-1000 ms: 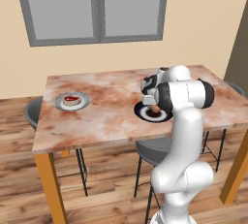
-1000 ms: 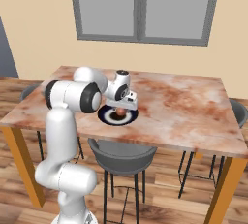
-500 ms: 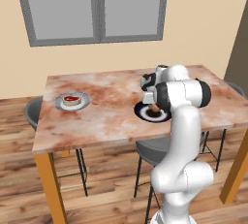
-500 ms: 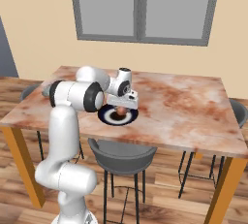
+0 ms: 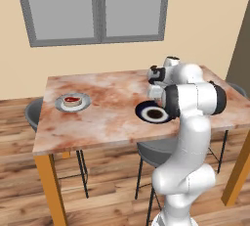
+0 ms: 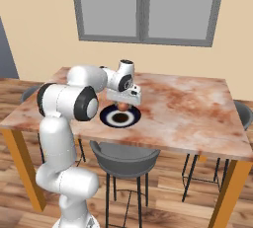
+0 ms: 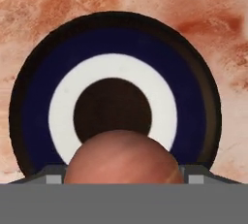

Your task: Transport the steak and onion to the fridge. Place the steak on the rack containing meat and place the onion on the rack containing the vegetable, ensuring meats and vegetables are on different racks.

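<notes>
The onion (image 7: 123, 157), a smooth reddish-brown ball, is held between my gripper's (image 7: 123, 174) fingers just above a dark blue plate (image 7: 34, 102) with a white ring and dark centre. From the right base view the gripper (image 6: 122, 104) hangs over that plate (image 6: 106, 118) near the table's front edge, with the onion (image 6: 122, 106) in it. The steak (image 5: 72, 100), red-topped, lies on a grey plate (image 5: 86, 101) at the table's left end, well away from the gripper. The fridge is out of view.
The marble-look table (image 5: 107, 122) has orange legs (image 5: 51, 181). Dark stools stand under its front edge (image 6: 123, 160) and at its ends (image 5: 33, 113). A window (image 5: 97, 7) is in the wall behind.
The gripper has risen slightly off the blue plate with the onion in it. The plate's centre now shows bare.
</notes>
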Motion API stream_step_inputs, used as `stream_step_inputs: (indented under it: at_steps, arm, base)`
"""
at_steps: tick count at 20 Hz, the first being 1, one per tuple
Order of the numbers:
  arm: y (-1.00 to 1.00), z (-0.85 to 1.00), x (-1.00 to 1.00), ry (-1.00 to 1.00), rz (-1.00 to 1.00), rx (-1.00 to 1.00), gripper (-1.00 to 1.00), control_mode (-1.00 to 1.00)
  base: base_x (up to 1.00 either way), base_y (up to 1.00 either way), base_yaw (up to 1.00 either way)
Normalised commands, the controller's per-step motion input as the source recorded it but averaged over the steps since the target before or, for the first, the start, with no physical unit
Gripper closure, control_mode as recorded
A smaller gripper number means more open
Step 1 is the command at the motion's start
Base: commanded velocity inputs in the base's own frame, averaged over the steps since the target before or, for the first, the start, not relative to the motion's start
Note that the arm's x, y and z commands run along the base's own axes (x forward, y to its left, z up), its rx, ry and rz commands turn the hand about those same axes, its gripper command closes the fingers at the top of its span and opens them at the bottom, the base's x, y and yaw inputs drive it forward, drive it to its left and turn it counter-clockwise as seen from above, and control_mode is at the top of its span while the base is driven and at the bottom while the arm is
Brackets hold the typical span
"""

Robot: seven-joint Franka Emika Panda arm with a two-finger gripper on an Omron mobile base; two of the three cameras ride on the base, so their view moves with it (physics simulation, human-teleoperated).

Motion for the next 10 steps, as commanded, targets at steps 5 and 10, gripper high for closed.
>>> stream_step_inputs:
  at_steps: [5,10]
  arm:
    - [0.07,0.47,-1.0,-0.19,0.0,0.0,1.0,-1.0]
    - [0.22,0.83,-0.95,-0.12,0.0,-0.04,1.0,-1.0]
  base:
    - [0.0,0.0,0.0]
    - [0.0,0.0,0.0]
